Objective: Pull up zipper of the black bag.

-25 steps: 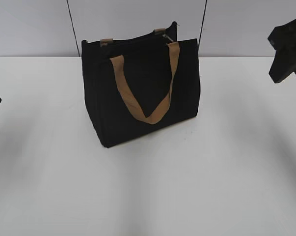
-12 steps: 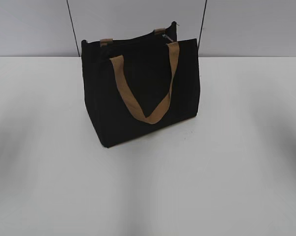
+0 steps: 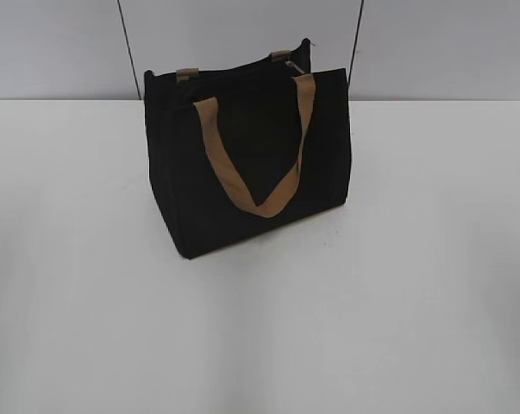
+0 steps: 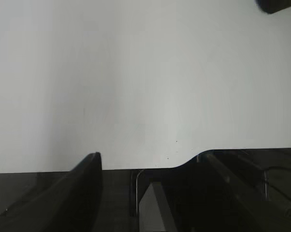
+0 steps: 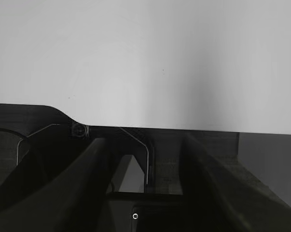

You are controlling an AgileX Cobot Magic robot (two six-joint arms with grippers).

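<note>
White tabletop (image 3: 397,302), matte, bare apart from the bag; pale grey wall behind it with two thin dark vertical lines, at about 11 and 1 o'clock from the bag.

Bag (image 3: 242,185) stands upright a little above centre of the exterior view, turned slightly so its left side panel shows. One tan strap (image 3: 258,164) hangs down the front face in a V; stubs of the second strap (image 3: 187,73) show at the back top edge.

Zipper (image 3: 296,66): only a small silvery glint at the top edge near 1 o'clock on the bag; the zip line itself is too dark to trace, and I can't tell how far it is closed.

Handling, my read: soft fabric, light, empty-looking. It will likely slide or tip on this smooth surface if the tab is pulled alone, so one tool should pin the top edge by the zip end while the other pinches the tab. Tab is tiny and metal, so it could slip from the pads.

Left tool (image 4: 145,193): fingers spread wide, nothing between them, over bare tabletop. Right tool (image 5: 145,164): same, fingers well apart, holding nothing. Neither shows in the exterior view, and only a corner of the bag shows in the left wrist view and none in the right, so both sit well away from it.
</note>
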